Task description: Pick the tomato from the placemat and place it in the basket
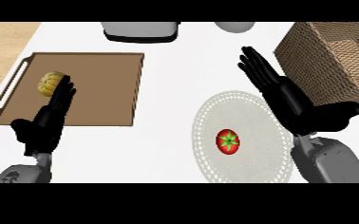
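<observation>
A red tomato [227, 141] with a green star-shaped top lies on the round white lace placemat [242, 107], near its middle. The woven wicker basket [319, 61] stands at the right edge, beyond the mat. My right hand [284, 95] hovers open over the mat's right rim, fingers straight and pointing up-left, above and to the right of the tomato and apart from it. Open as well, my left hand [48, 118] rests at the lower left with its fingers up, holding nothing.
A brown wooden tray [98, 90] lies at the left with a yellowish round pumpkin-like thing [51, 82] on it, partly behind my left fingers. A grey appliance [140, 31] and a pale rounded object [235, 26] stand at the far edge.
</observation>
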### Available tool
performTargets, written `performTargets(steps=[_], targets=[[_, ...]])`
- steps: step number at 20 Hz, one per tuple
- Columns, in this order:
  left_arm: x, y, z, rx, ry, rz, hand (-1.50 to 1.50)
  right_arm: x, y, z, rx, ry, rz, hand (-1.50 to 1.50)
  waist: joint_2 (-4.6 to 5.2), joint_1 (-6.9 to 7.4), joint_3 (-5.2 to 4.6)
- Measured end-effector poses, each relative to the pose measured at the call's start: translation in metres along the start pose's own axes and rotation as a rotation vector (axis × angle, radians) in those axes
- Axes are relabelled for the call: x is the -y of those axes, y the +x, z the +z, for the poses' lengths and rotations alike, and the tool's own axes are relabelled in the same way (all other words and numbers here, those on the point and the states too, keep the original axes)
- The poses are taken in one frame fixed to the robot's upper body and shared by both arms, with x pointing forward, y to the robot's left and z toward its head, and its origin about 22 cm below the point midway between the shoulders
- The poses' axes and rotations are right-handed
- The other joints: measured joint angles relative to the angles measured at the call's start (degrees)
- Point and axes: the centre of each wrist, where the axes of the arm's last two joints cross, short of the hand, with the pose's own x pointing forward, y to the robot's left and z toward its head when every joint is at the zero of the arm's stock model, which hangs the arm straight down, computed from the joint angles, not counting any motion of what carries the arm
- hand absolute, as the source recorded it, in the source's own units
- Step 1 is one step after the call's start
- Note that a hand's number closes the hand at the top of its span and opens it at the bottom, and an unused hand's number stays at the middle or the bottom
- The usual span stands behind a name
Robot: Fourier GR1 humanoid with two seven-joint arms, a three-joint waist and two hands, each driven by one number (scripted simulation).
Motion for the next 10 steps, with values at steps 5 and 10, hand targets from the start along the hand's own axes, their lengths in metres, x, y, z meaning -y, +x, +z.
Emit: performTargets(steps=[5, 10], targets=[[-0.013, 0.016, -0.009, -0.038, 0.012, -0.006, 0.0, 0.038, 0.005, 0.0, 0.16, -0.139, -0.013, 1.5, 0.13, -1.26, 0.05], [-0.009, 0.021, -0.017, -0.099, -0.019, 0.006, 0.0, 0.032, 0.009, 0.0, 0.266, -0.028, 0.298, -1.5, 0.14, -1.44, -0.02]])
